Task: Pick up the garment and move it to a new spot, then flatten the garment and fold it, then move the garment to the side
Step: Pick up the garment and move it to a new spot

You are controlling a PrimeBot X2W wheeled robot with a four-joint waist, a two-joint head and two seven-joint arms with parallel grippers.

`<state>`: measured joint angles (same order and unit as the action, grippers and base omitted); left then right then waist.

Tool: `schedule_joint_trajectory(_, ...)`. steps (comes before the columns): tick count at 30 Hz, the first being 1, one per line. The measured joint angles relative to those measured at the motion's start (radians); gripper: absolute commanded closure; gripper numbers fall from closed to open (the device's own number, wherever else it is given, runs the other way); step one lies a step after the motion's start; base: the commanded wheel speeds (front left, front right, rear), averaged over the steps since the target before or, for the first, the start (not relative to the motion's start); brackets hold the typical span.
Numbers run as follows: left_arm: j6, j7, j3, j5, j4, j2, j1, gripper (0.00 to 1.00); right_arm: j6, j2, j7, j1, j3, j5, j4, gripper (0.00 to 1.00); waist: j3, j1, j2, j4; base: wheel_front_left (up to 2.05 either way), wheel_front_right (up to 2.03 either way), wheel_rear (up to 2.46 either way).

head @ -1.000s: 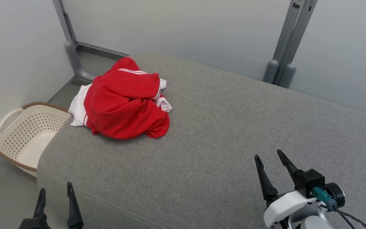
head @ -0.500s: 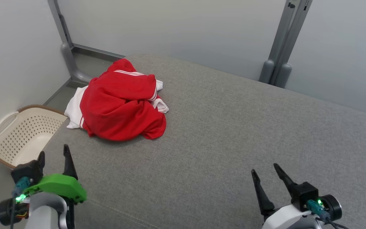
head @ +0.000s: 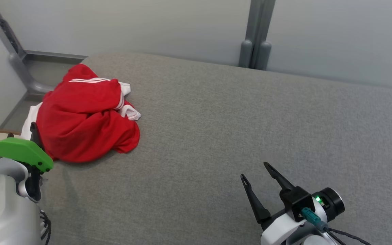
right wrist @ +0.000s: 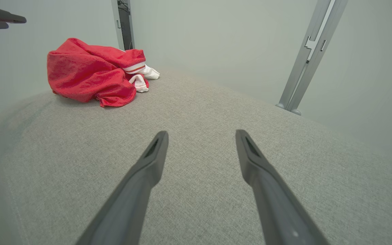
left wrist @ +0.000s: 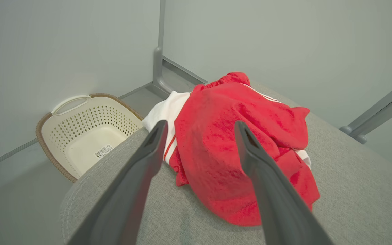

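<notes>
At the far left, a cream perforated laundry basket [left wrist: 80,136] with a brown woven rim stands on the floor, just beside the rounded left end of the grey upholstered surface [head: 233,119]. It holds nothing but a barcode sticker on its bottom.

The left gripper [left wrist: 200,125], under a bright green cover, hangs at the surface's left edge, near the garment. Its jaws are spread wide with nothing between them. In the left wrist view the two dark fingers frame the red cloth from above. In the right wrist view two fingertips show in the air, higher than the heap and apart from it.

The garment [head: 83,119] lies in a crumpled heap at the far left corner of the surface. It is red with thin white stripes, and white cuffs or trim poke out on its right side. A white part on its left side reaches the surface's edge, toward the basket.

To the right of the heap the grey cloth is bare and smooth.

The right gripper [head: 254,170] hovers over the near right part of the surface, well apart from the garment. Its jaws are spread and empty, and the fingers point up and left.

Behind the surface, a grey metal post [head: 255,34] stands against pale wall panels.
</notes>
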<state>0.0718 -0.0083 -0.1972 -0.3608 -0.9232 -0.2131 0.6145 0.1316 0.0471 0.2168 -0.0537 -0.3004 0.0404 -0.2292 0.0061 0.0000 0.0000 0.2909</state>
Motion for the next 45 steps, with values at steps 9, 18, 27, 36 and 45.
schedule_joint_trajectory(9, -0.038, 0.059, 0.011, 0.013, -0.092, -0.068, 0.065, 0.00, 0.000, 0.001, -0.023, -0.001, 0.003, 0.025, 0.059, 0.00, 0.134, 0.0001, 0.0000, -0.116, 0.00, 0.00, 0.00)
schedule_joint_trajectory(18, -0.162, 0.076, 0.010, 0.044, -0.167, -0.122, 0.068, 1.00, 0.000, 0.001, -0.035, -0.001, 0.002, 0.015, 0.082, 0.00, 0.204, 0.0001, 0.0000, -0.210, 0.00, 0.00, 0.00)
schedule_joint_trajectory(27, -0.130, 0.059, 0.040, 0.055, -0.139, -0.173, 0.094, 1.00, 0.000, 0.002, -0.020, -0.004, 0.016, -0.022, 0.067, 0.00, 0.196, 0.0001, 0.0000, -0.237, 0.00, 0.00, 0.00)
schedule_joint_trajectory(36, -0.048, 0.053, 0.051, 0.043, 0.054, -0.243, 0.158, 1.00, 0.000, 0.002, 0.016, 0.005, -0.010, -0.102, 0.001, 0.00, 0.083, 0.0000, 0.0000, -0.231, 0.00, 0.00, 0.00)
schedule_joint_trajectory(45, 0.019, 0.154, 0.107, -0.001, 0.367, -0.216, 0.187, 1.00, 0.000, 0.001, 0.040, 0.009, -0.015, -0.153, -0.036, 0.00, -0.024, 0.0000, 0.0000, -0.268, 0.00, 0.00, 0.00)
